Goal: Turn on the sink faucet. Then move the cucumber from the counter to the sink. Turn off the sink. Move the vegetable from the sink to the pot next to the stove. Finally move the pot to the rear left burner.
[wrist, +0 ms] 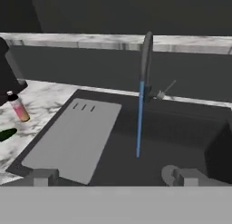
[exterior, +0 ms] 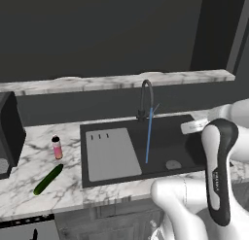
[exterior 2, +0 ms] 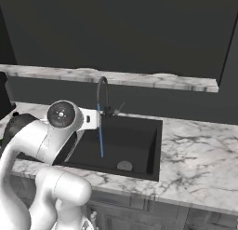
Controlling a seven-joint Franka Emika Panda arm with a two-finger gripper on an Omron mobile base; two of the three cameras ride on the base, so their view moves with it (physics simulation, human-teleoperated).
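Two small fingertips of our hand rise at the near edge of the hand view, spread wide apart with nothing between them, hovering above the front of the sink. Beyond them we see the flat grey drainboard panel with its three slots lying in the left part of the black basin, and the round grey drain to the right. Left of the sink, the cucumber lies on the marble table, with the pink bottle standing near it, a little farther back. At the rear rim the faucet arches over the basin, and a thin blue stream falls from its spout.
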